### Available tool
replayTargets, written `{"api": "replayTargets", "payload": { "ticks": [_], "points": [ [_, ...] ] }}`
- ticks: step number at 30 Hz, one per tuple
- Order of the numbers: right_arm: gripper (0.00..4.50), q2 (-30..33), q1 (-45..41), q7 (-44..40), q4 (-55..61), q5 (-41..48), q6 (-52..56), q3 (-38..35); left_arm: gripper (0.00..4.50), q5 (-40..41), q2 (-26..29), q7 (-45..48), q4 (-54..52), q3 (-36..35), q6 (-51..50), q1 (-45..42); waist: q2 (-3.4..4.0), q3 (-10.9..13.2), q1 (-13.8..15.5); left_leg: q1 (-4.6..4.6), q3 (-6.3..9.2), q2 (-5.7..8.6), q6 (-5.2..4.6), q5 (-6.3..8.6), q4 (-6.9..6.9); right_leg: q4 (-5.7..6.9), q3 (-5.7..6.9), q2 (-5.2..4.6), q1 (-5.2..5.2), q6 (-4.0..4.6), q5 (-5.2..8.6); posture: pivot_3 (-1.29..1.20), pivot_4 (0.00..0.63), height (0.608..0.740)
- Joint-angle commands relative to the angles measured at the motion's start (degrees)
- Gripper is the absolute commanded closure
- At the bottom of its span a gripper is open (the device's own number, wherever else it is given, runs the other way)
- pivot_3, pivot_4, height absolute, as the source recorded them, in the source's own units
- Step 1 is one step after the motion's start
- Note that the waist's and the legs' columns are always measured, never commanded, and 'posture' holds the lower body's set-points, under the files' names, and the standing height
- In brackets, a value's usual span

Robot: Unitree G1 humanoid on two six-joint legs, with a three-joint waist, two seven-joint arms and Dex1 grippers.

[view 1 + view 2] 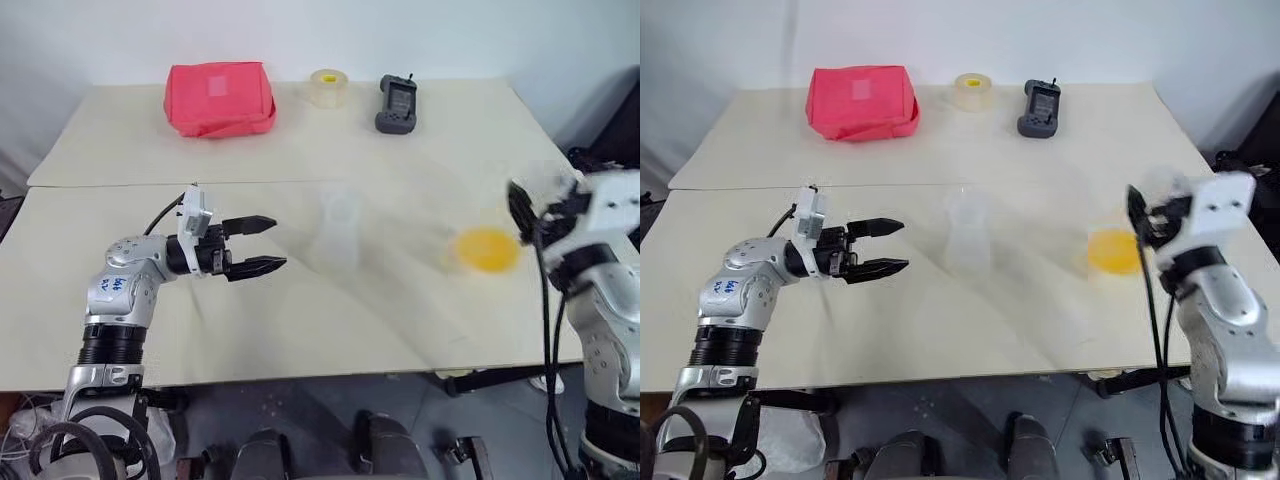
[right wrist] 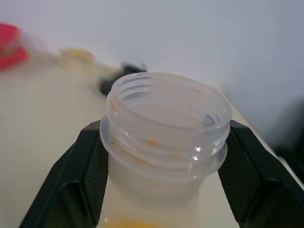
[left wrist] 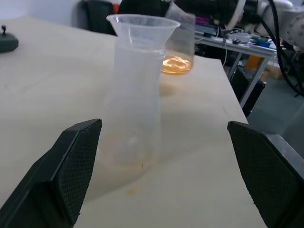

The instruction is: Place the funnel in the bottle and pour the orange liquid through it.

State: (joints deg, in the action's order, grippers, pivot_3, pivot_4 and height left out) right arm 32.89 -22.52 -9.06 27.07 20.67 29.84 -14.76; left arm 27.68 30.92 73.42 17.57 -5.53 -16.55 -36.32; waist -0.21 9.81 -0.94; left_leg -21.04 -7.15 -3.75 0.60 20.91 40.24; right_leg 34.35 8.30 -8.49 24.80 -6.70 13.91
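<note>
Left eye view gives us the table, pale and wide, with everything laid out on it. At the far edge sits a red pouch, the biggest item there, with a roll of tape beside it and a dark handheld controller beyond that.

Closer in, at mid-table, stands the bottle, clear and upright, and the left wrist view shows the funnel already seated in its neck, flared rim up. A faint orange smear shows low inside the bottle and on the table just in front of it.

Over on the right, the right gripper has its two black fingers clamped on either side of a clear screw-top jar, just under the threaded rim. The jar is held upright, its open mouth showing in the right wrist view. The orange liquid glows yellow-orange low in that jar, near the table's right edge, well apart from the bottle.

On the left, the left gripper hovers level above the table, pointing toward the bottle from its left side. Its fingers are spread wide, holding nothing, with the bottle standing near but untouched.
</note>
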Motion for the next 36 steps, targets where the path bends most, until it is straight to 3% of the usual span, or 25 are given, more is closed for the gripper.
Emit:
{"api": "replayTargets", "payload": {
  "ticks": [1, 7, 11, 24, 36],
  "points": [
    [1.73, 1.73, -5.43, 0.43, 1.61, -6.24, 0.55, 6.28, 0.0, 0.41, -0.28, 2.73, 3.05, -0.74, 3.94, -2.22, 0.0, 0.0, -0.1, 0.0, 0.02, 0.0, 0.0, 0.0, -0.02, 0.01, 0.0, 0.0, 0.0, 0.0, 0.0, 0.0, 0.15, 0.74],
    [1.73, 2.82, -13.9, -4.4, -2.48, -16.36, -4.6, 18.2, 0.0, 1.19, -2.53, 4.38, 9.88, -2.87, 9.85, -5.63, -0.01, 0.0, 0.34, -0.25, 0.0, 0.04, -0.01, 0.0, -0.05, -0.1, 0.05, -0.01, 0.19, -0.05, -0.03, 0.0, 0.15, 0.74],
    [1.73, 6.87, -17.22, -8.95, -7.24, -27.27, -13.37, 26.59, 0.0, 0.89, -1.91, 5.77, 10.85, -3.12, 10.56, -5.14, -0.01, 0.0, 0.1, -0.26, -0.04, 0.04, -0.01, 0.0, -0.14, -0.13, 0.04, -0.01, 0.25, -0.07, -0.03, 0.0, 0.15, 0.74],
    [1.73, 5.77, -22.04, -12.46, -14.04, -47.88, -29.43, 35.42, 0.0, 1.3, -1.2, 6.85, 10.03, -4.13, 9.69, -4.07, -0.01, 0.0, -0.87, -0.25, -0.06, 0.03, 0.01, -0.01, -0.15, -0.08, 0.04, -0.01, 0.3, -0.07, -0.04, 0.0, 0.15, 0.74],
    [1.73, 5.54, -26.99, -10.23, -22.19, -59.55, -41.89, 35.12, 0.0, 1.39, -1.1, 7.79, 10.67, -4.43, 10.01, -4.23, -0.01, 0.0, -0.93, -0.25, -0.07, 0.02, 0.03, -0.02, -0.16, -0.08, 0.04, -0.01, 0.31, -0.08, -0.03, 0.0, 0.15, 0.74]
  ]
}}
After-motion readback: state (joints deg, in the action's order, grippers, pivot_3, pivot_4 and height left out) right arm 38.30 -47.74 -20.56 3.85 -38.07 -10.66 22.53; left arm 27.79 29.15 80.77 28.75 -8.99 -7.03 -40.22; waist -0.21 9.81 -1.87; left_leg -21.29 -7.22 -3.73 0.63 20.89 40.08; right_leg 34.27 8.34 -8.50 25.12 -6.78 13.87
